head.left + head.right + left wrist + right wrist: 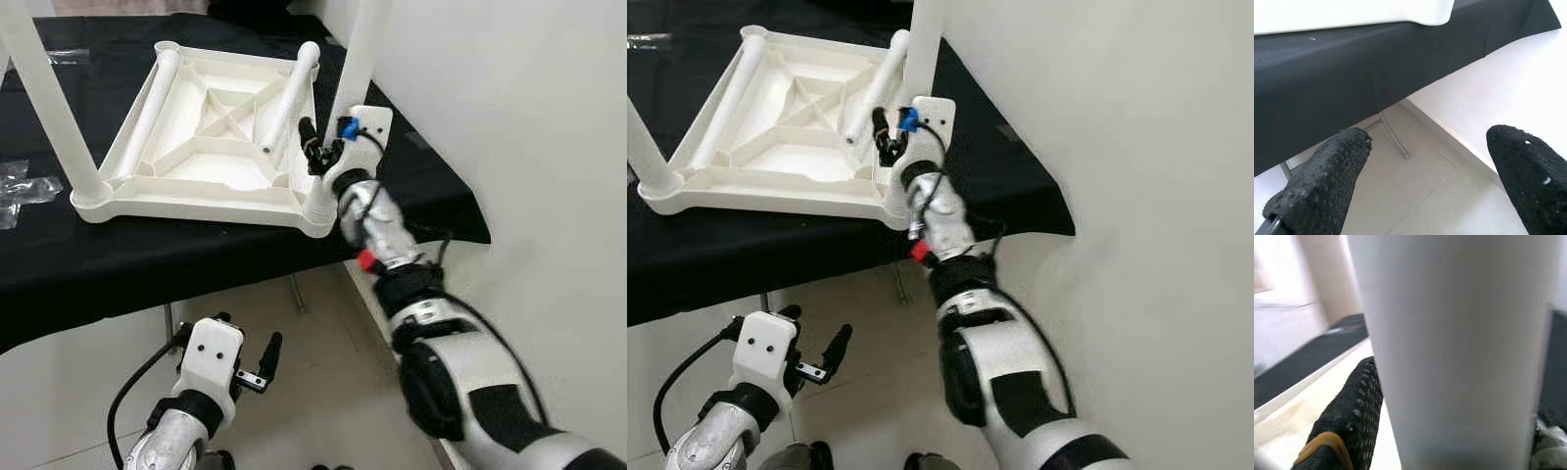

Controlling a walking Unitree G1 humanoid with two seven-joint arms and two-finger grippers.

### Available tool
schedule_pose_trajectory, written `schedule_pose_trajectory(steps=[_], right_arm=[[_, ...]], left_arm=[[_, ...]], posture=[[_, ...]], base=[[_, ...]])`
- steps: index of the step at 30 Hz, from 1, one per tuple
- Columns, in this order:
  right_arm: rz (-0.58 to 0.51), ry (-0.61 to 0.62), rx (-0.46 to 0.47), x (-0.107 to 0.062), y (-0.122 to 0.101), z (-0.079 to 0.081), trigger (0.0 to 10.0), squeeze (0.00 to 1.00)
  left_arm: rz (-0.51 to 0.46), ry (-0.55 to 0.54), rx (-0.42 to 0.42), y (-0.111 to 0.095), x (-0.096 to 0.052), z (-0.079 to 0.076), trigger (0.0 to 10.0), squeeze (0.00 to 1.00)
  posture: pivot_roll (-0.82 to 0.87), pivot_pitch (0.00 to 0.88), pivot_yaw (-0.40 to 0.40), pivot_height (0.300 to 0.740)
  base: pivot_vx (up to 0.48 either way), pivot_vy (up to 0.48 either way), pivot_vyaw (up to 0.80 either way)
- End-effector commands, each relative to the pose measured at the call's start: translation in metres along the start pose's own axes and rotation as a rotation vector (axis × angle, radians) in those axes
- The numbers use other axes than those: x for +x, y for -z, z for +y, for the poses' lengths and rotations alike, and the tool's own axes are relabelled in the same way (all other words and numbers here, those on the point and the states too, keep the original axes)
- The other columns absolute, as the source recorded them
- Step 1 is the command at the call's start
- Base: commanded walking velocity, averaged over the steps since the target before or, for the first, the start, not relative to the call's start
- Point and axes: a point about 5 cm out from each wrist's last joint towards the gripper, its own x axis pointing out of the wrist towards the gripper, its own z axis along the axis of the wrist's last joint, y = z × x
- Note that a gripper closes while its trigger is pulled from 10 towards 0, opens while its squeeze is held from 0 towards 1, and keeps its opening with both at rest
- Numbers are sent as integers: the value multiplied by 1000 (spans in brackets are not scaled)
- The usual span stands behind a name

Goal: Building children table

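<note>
My right gripper (328,147) clamps the upright leg (359,59) at the upturned tabletop's (211,147) near corner. Another leg stands opposite; two loose legs (289,93) lie beyond my fingers. My left gripper (257,364) hangs wide open in front of the table.

smooth white plastic tabletop (211,137), matt black cloth (147,250)

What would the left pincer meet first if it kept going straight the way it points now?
Probably nothing soon: the left pincer, open in front of the black-covered table, points under its edge toward bare floor and the white wall. Depth is unclear.
</note>
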Motion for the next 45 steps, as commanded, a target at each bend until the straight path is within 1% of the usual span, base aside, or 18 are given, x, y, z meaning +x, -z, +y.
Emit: schedule_pose_trajectory(steps=[1, 7, 10, 17, 23, 24, 25, 28, 36, 37, 38, 39, 40, 41, 42, 43, 44, 45], right_arm=[[36, -173, 54, -4, 4, 4, 10000, 0], [163, -523, 43, -13, 6, 5, 10000, 0], [193, -573, 22, -14, 9, 8, 10000, 0], [207, -774, 11, -1, 2, 39, 10000, 0], [215, -674, -42, 10, 4, 49, 10000, 0], [215, -664, -45, 10, 6, 50, 1647, 0], [221, -636, -53, 10, 8, 49, 0, 0], [226, -620, -57, 10, 10, 48, 0, 0], [178, -268, -26, 14, 14, 29, 0, 0], [178, -106, -38, 15, 13, 19, 0, 0], [178, -106, -38, 15, 13, 19, 0, 0], [176, 112, -64, 14, 13, 7, 0, 0], [176, 112, -64, 14, 13, 7, 0, 0], [161, 328, -83, 9, 13, -6, 0, 0], [161, 328, -83, 9, 13, -6, 0, 0], [138, 505, -97, 4, 12, -15, 0, 0], [138, 505, -97, 4, 12, -15, 0, 0], [117, 649, -96, -1, 11, -20, 0, 0]], left_arm=[[30, 11, -14, 6, 0, -3, 10000, 0], [28, 15, -17, 8, -1, -4, 10000, 0], [28, 16, -17, 8, -1, -4, 10000, 0], [36, 16, -15, 9, -3, -5, 10000, 0], [33, 20, -16, 10, -3, -6, 10000, 0], [33, 22, -17, 10, -3, -6, 10000, 0], [34, 22, -17, 10, -3, -6, 10000, 0], [35, 22, -17, 10, -3, -6, 10000, 0], [36, 23, -21, 10, -2, -7, 10000, 0], [38, 23, -18, 10, -2, -7, 10000, 0], [38, 23, -18, 10, -2, -7, 10000, 0], [38, 24, -16, 10, -1, -6, 10000, 0], [38, 24, -16, 10, -1, -6, 10000, 0], [34, 26, -17, 10, -1, -6, 10000, 0], [34, 26, -17, 10, -1, -6, 10000, 0], [38, 27, -14, 10, 0, -6, 10000, 0], [38, 27, -14, 10, 0, -6, 10000, 0], [38, 28, -13, 10, 0, -6, 10000, 0]], posture=[[140, 146, -146, 740], [150, 128, -148, 740], [150, 128, -148, 740], [163, 109, -163, 740], [162, 105, -163, 740], [162, 105, -163, 740], [162, 107, -162, 740], [162, 107, -162, 740], [152, 114, -158, 740], [151, 122, -155, 740], [151, 122, -155, 740], [145, 126, -150, 740], [145, 126, -150, 740], [141, 127, -147, 740], [141, 127, -147, 740], [141, 127, -148, 740], [141, 127, -148, 740], [144, 128, -150, 740]], base=[[0, 0, 0], [0, 0, 0], [0, 0, 0], [0, 0, 0], [0, 0, 0], [0, 0, 0], [0, 0, 0], [0, 0, 0], [0, 0, 0], [0, 0, 0], [0, 0, 0], [0, 0, 0], [0, 0, 0], [0, 0, 0], [0, 0, 0], [0, 0, 0], [0, 0, 0], [0, 0, 0]])
